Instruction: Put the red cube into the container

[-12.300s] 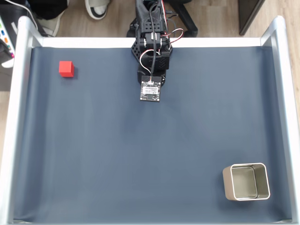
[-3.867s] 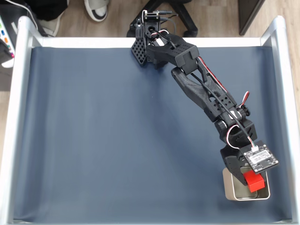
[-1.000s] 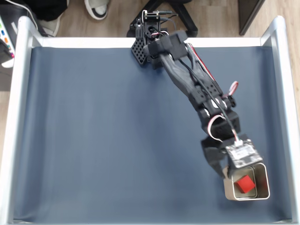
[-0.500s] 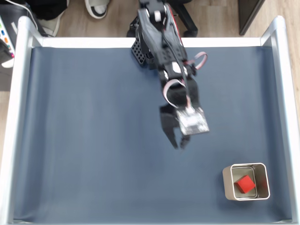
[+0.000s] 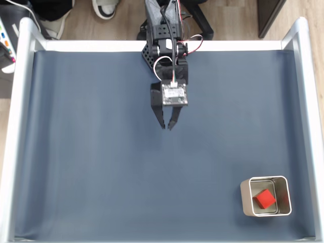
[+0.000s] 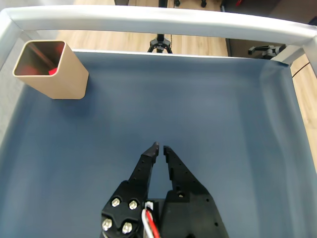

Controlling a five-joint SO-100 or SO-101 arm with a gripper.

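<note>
Small bright red plain-faced cube (image 5: 264, 199) sits inside the squarish silver-grey metal tin (image 5: 246, 195), rounded corners, thin pale rim, dull grey floor. In the fixed view the tin is well apart from the black two-finger pincer (image 5: 166, 126), down and to the right of it, close to the tray's lower right corner. In the wrist view the tin (image 6: 67, 79) stands ahead and to the left of the pincer (image 6: 159, 147), its walls look tan there, and just a sliver of red (image 6: 52, 71) shows inside over the rim, with a reddish reflection on the inner wall.

Pincer: tapered matte black plastic fingers (image 5: 157, 112), tips nearly touching with a thin gap between, clenched on nothing. It hangs over bare dark blue-grey matte sheet (image 5: 91, 152), smooth with faint lengthwise ripples. A small green-grey circuit board (image 5: 173, 94) sits flat on top of the pincer body; red, white and black wires (image 5: 174, 50) loop behind it toward the arm base.

Pale grey metal tray frame (image 5: 20, 101) borders the sheet, rounded bars, satin finish. Wood-plank floor (image 5: 233, 20) beyond the top rail.
</note>
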